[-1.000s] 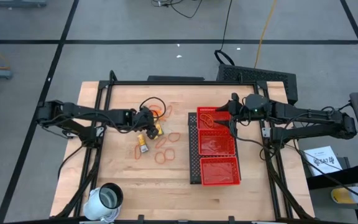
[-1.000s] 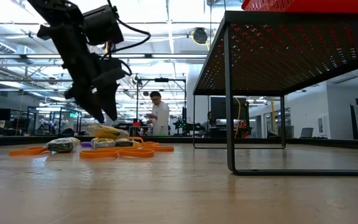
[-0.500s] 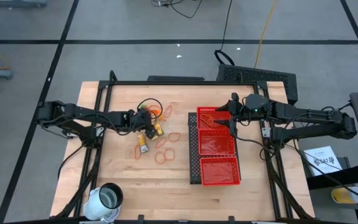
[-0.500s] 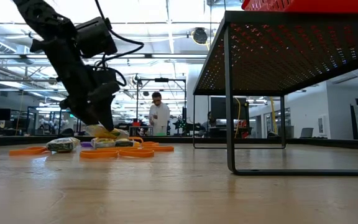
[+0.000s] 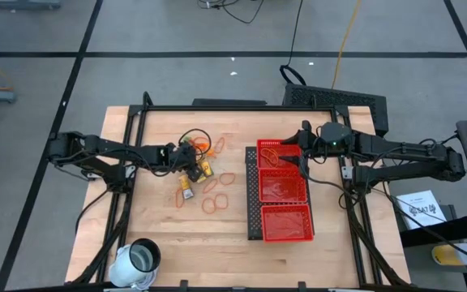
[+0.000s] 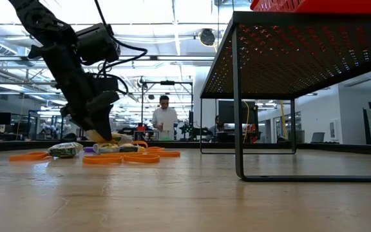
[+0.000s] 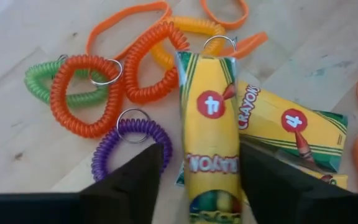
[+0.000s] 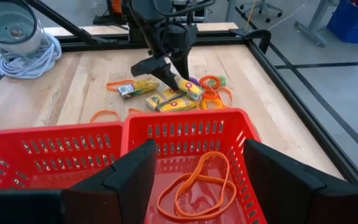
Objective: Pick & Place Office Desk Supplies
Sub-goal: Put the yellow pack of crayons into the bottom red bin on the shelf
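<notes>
A heap of supplies lies left of the table's middle: yellow crayon packets (image 5: 203, 169), coiled orange (image 7: 86, 93), purple (image 7: 129, 146) and green (image 7: 39, 81) key rings, and flat orange rubber bands (image 5: 213, 199). My left gripper (image 5: 193, 161) (image 6: 102, 132) is down at the heap and open. Its fingers stand on either side of one yellow crayon packet (image 7: 209, 143), lengthwise along it, and I see no contact. That packet rests partly on a second packet (image 7: 291, 134). My right gripper (image 5: 298, 159) (image 8: 199, 146) hovers open over the far compartment of the red tray (image 5: 310, 195), where a rubber band (image 8: 197, 183) lies.
A white cup (image 5: 140, 258) stands at the near left corner. Another packet (image 5: 186, 192) lies nearer, apart from the heap. In the low view the red tray stands raised on black legs (image 6: 237, 96). A person stands in the room far behind the table (image 6: 166, 116).
My left gripper has come down from above the heap until its fingertips reach table level around the yellow crayon packet. It has also shifted slightly toward the table's left edge. The supplies have not moved.
</notes>
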